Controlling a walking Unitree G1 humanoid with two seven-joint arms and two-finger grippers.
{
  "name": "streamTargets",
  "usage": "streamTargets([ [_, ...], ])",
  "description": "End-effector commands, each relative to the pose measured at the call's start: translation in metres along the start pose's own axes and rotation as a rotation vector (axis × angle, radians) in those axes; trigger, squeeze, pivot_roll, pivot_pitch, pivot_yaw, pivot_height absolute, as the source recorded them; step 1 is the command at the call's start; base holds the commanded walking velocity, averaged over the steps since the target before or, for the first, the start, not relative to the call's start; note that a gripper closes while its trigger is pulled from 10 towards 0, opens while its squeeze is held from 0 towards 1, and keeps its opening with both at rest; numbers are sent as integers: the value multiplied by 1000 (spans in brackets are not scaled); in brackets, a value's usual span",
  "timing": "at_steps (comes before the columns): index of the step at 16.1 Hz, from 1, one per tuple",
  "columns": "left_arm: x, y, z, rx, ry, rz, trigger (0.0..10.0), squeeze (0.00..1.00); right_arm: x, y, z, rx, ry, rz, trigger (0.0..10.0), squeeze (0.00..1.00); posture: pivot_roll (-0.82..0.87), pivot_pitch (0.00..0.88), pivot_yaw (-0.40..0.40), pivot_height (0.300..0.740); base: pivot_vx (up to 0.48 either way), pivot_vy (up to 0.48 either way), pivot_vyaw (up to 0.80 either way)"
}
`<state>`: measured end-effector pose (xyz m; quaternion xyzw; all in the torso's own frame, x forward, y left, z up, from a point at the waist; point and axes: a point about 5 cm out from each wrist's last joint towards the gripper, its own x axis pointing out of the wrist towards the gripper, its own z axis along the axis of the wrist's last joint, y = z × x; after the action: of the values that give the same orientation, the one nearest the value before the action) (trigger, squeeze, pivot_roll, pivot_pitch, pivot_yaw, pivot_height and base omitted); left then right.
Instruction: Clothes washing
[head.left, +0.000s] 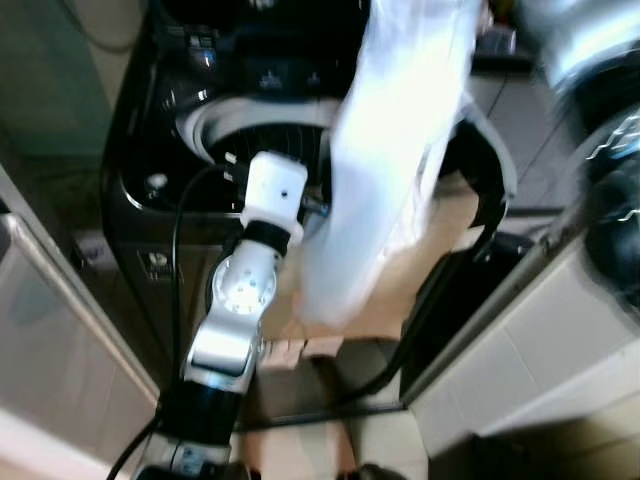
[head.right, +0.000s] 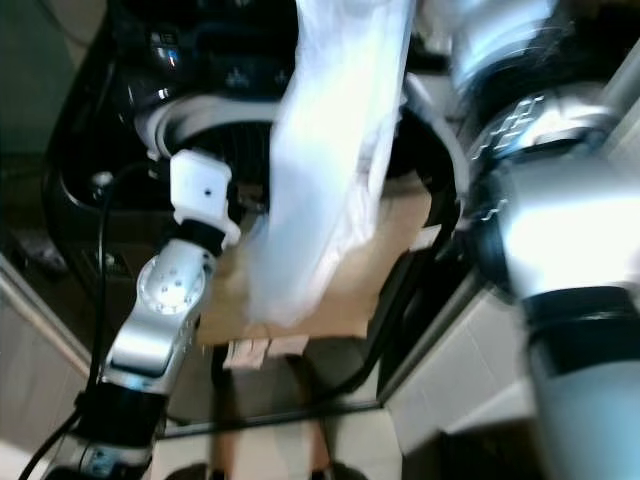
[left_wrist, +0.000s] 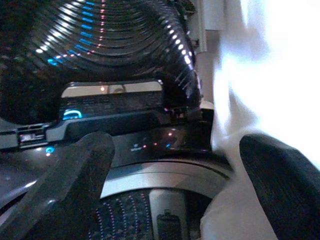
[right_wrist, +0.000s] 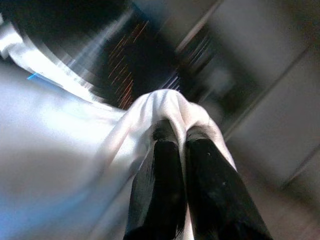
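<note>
A narrow, dim laundry corner. Pale tiled wall (head.left: 520, 370) runs along the right side, lit brighter than the rest. On the left stands a light grey panel with a rounded rim (head.left: 40, 300), and above it a greenish wall (head.left: 50, 80) in shade. Flattened brown cardboard (head.right: 380, 260) lies over the front part of the washing machine's top, with tan floor (head.left: 385, 440) showing below it.

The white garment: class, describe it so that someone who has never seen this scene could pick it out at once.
Start at the dark top-loading washing machine with its round drum opening. Hanging over that opening is the white garment, pinched at its top fold by the right tool, with the left tool open beside it. It is the only pale, limp cloth among dark, hard surfaces.
</note>
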<state>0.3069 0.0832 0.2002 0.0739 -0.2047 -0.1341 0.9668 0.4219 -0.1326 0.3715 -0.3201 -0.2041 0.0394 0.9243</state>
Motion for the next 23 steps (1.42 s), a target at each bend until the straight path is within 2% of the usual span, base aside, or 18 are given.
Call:
streamTargets([
  [1, -3, 2, 1, -4, -7, 5, 10000, 0, 0, -2, -3, 93, 22, -9, 0, 0, 31, 0, -105, 740, 0, 0, 0],
  [2, -4, 2, 1, -5, -3, 6, 10000, 0, -5, 14, -24, 241, 108, 15, 0, 0, 46, 0, -110, 740, 0, 0, 0],
  [3, -5, 3, 1, -6, 0, 6, 10000, 0, -10, 30, -39, 338, 178, 48, 0, 0, 55, 0, -113, 740, 0, 0, 0],
  [5, -6, 4, 1, -4, 5, 10, 10000, 0, -16, 48, -51, 364, 232, 91, 0, 0, 58, 0, -113, 740, 0, 0, 0],
  [7, -8, 5, 0, -1, 12, 17, 10000, 0, -23, 64, -65, 459, 331, 128, 0, 0, 78, 0, -126, 740, 0, 0, 0],
  [8, -9, 6, 0, -2, 15, 19, 10000, 0, -27, 67, -73, 495, 384, 122, 7490, 0, 78, 0, -126, 740, 0, 0, 0],
  [9, -10, 6, 0, -2, 18, 22, 10000, 0, -31, 70, -80, 596, 444, 101, 10000, 0, 86, 0, -134, 740, 0, 0, 0],
  [10, -11, 6, 0, -3, 21, 24, 10000, 0, -34, 76, -85, 733, 493, 89, 10000, 0, 87, 0, -137, 740, 0, 0, 0],
  [11, -11, 6, 0, -3, 21, 24, 10000, 0, -36, 78, -88, 803, 514, 71, 10000, 0, 87, 0, -137, 740, 0, 0, 0],
  [23, -11, 6, 0, -3, 21, 24, 10000, 0, -36, 78, -88, 803, 514, 71, 10000, 0, 87, 0, -137, 740, 0, 0, 0],
])
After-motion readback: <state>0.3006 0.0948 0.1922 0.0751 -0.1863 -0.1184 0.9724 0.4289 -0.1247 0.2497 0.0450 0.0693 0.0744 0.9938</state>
